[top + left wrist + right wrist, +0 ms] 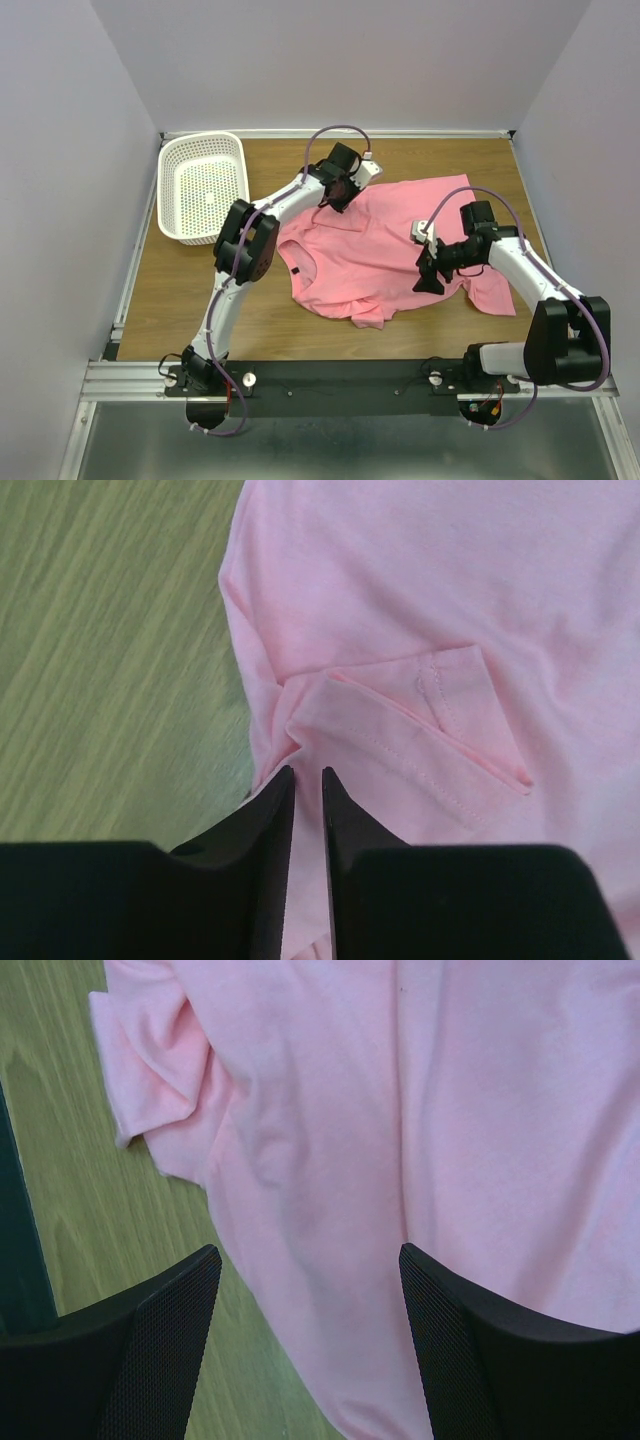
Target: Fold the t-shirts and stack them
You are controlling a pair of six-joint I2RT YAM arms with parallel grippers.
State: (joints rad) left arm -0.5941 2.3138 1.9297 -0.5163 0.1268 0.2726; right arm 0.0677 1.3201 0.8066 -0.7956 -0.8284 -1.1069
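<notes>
Plainly, the t-shirt (385, 250) lies rumpled and unfolded mid-way across the table (200, 290). No fold looks made, so folding and stacking are both left. The left gripper (308, 775) has its fingers pinched on the shirt's far-left edge. The right gripper (310, 1260) has its fingers spread wide over the near-right side. A white basket (200, 138) sits at the far left.

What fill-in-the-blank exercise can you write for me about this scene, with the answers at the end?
1. The t-shirt lying on the table is ____ in colour.
2. The white basket stands on the robot's ____ side of the t-shirt.
3. The right gripper is ____, with its fingers wide apart above the cloth.

Missing words: pink; left; open.
</notes>
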